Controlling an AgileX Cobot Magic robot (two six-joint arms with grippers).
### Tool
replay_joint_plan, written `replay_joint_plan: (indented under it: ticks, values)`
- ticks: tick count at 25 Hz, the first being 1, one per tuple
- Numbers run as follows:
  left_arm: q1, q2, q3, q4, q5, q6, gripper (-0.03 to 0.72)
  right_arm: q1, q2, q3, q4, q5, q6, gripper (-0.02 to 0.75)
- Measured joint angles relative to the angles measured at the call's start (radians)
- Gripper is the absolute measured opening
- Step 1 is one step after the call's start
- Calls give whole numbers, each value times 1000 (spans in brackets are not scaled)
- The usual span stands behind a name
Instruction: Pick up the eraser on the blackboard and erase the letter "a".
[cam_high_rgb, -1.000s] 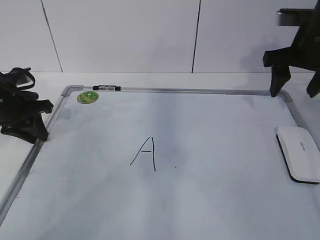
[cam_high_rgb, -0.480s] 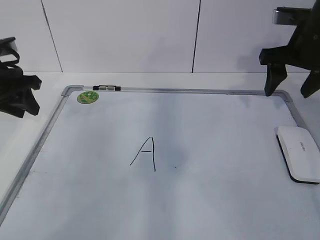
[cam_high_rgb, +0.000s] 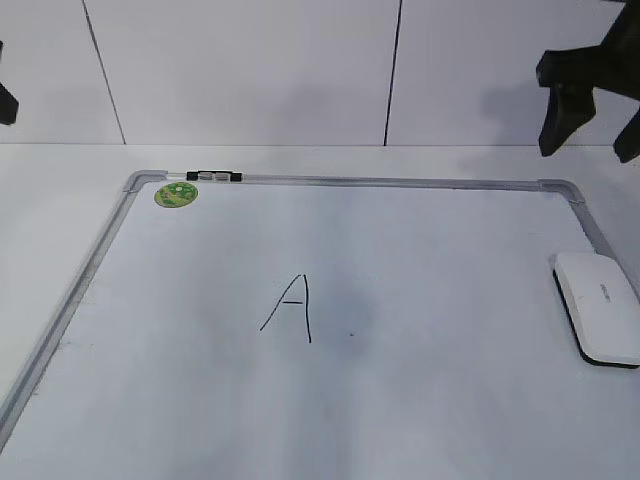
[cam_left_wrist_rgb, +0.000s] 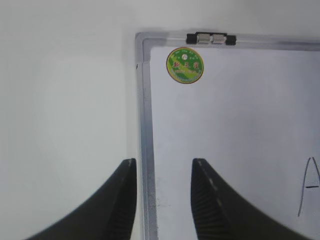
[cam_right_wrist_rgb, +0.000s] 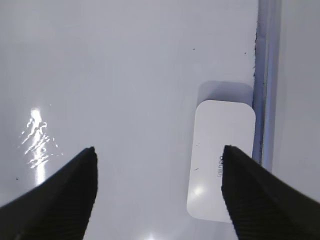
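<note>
We see the right end effector (cam_right_wrist_rgb: 157, 192) raised above the blackboard (cam_high_rgb: 420, 260), its fingers spread wide and holding nothing. The left end effector (cam_left_wrist_rgb: 162, 200) hovers over the board's left frame, narrowly open, also holding nothing. The eraser (cam_high_rgb: 598, 306) lies flat beside the right frame, its long axis along that edge. The drawn letter (cam_high_rgb: 290, 308) stands mid-board, with bare board around it.
</note>
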Motion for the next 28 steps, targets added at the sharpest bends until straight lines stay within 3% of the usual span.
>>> replay_joint_plan:
  ticks: [6,14,22,28]
  values:
    - [0,-175,0,2,73,0,300,0,-128,0,24,8,-10,593]
    - [-9,-296,0,-28,197,0,580,0,-335,20,38,20,-16,598]
    - [-39,-433,0,-38,251,0,610,0,-586,197,44,28,-26,598]
    - [-52,-608,0,-51,295,0,610,2,-741,342,114,30,-50,647]
